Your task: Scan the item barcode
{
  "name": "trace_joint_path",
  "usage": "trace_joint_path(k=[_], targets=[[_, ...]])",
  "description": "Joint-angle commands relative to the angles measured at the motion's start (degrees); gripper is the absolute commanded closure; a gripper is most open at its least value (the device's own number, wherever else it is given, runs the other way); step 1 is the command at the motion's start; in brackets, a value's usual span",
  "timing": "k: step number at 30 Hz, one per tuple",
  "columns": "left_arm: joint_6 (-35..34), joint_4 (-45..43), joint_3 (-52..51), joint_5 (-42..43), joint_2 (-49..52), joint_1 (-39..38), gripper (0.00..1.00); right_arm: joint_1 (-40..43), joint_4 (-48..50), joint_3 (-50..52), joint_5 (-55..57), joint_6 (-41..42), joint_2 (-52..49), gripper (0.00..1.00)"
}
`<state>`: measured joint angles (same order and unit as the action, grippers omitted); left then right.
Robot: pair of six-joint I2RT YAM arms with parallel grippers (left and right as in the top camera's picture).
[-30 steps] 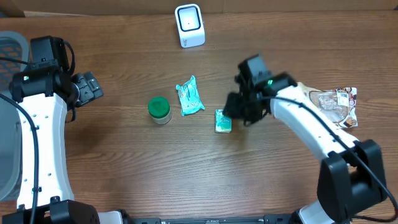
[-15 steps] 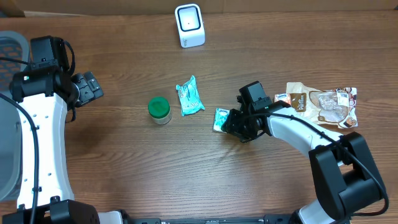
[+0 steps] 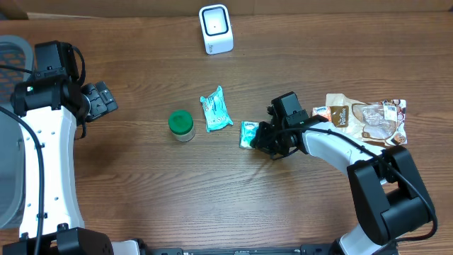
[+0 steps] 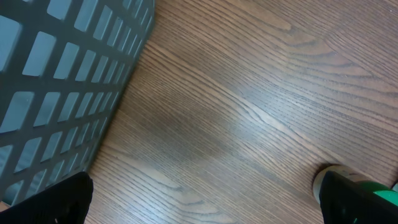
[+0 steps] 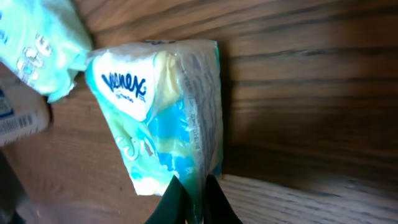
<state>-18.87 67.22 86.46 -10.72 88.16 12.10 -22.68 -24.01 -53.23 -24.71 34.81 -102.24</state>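
1. Looking down on the wooden table, I have every item laid out across its middle and far side.
2. At my left edge sits the grey slatted basket; the left wrist view has its wall filling the upper left corner.
3. The left arm is parked by that basket. The left gripper has its jaws spread wide, holds nothing, and hangs over bare wood.
4. The right arm reaches in from the right toward the centre of the table.
5. Crinkled snack bags lie in a heap at the right, just behind that arm.
6. The white scanner stands at the far edge, well apart from the right gripper.
7. A teal pouch lies near the centre; the right wrist view catches a corner of it.
8. A green-lidded jar stands upright just left of the pouch.
9. The tissue pack is down on the table right of the pouch and left of the right gripper.
10. Up close, the fingertips are clenched on the near edge of the tissue pack, pinching its wrapper.
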Motion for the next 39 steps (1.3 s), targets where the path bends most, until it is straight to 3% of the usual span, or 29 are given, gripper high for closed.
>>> trace_joint_path(k=[1, 9, 16, 19, 23, 27, 35, 39], targets=[[1.09, -0.15, -0.13, 0.24, -0.07, -0.13, 0.00, 0.17, 0.17, -0.70, -12.48, -9.57, 2.23, 0.96], [1.09, -0.15, -0.13, 0.24, -0.07, -0.13, 0.00, 7.98, 2.40, -0.94, -38.18, -12.04, 14.60, 0.96], [1.09, -0.15, -0.13, 0.26, -0.07, -0.13, 0.00, 15.47, 10.99, -0.94, -53.94, -2.21, 15.47, 0.96], [1.09, -0.15, -0.13, 0.24, -0.07, -0.13, 0.00, 18.75, 18.91, -0.94, -58.25, 16.74, 15.47, 0.96], [1.09, -0.15, -0.13, 0.24, -0.07, -0.13, 0.01, 21.11, 33.22, -0.94, -63.14, 34.56, 15.50, 0.96], [1.09, -0.15, -0.13, 0.24, -0.09, -0.13, 0.01, 21.16, 41.83, -0.94, -63.43, 45.42, 15.50, 0.96], [1.09, -0.15, -0.13, 0.26, -0.07, -0.13, 0.00, 21.16, 46.77, -0.94, -63.41, 45.99, 15.50, 0.96], [1.09, -0.15, -0.13, 0.24, -0.07, -0.13, 0.01, 20.26, 47.12, -0.76, -61.44, 39.76, 15.47, 0.96]])
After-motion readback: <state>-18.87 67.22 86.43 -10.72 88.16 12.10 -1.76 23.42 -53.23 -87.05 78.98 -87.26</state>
